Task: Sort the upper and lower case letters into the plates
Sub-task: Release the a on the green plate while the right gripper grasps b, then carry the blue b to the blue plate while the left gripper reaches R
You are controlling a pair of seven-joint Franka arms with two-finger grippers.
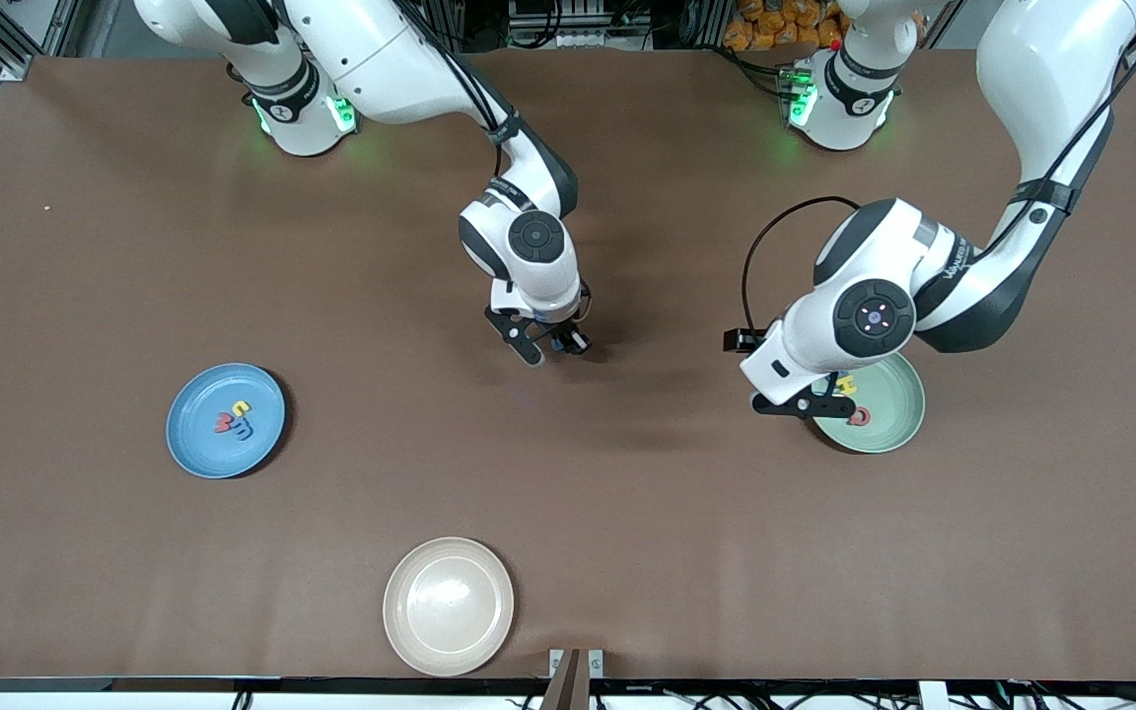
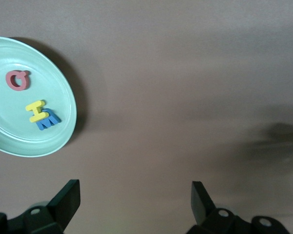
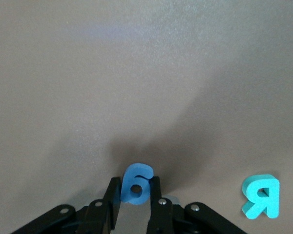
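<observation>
The brown table (image 1: 627,513) is wide, and I read it as a clock with twelve at the robots' bases and six at the front camera.

The right arm reaches to the middle of the table. The left arm waits at about three o'clock, and its left gripper (image 2: 136,202) hangs with the jaws wide apart and empty over the edge of the green plate (image 1: 898,419).

This plate carries a red letter, a yellow one and a blue one, which look like capitals. The blue plate (image 1: 203,449) lies at about eight o'clock and holds a small heap of letters; they seem to be small ones. The cream plate (image 1: 449,605) at six o'clock has nothing in it.

The right gripper (image 1: 550,347) is low at the table, with its jaws closed on the blue letter (image 3: 136,184). The letter is between the two fingers, with its round loop showing and its long axis along them. It looks to me like a small letter, though I cannot read it surely.

If so, the blue plate is its goal, between eight and nine o'clock from the jaws and well apart, so the right arm is the nearer one to carry it. A teal letter (image 3: 261,196) lies flat just beside the gripper.
</observation>
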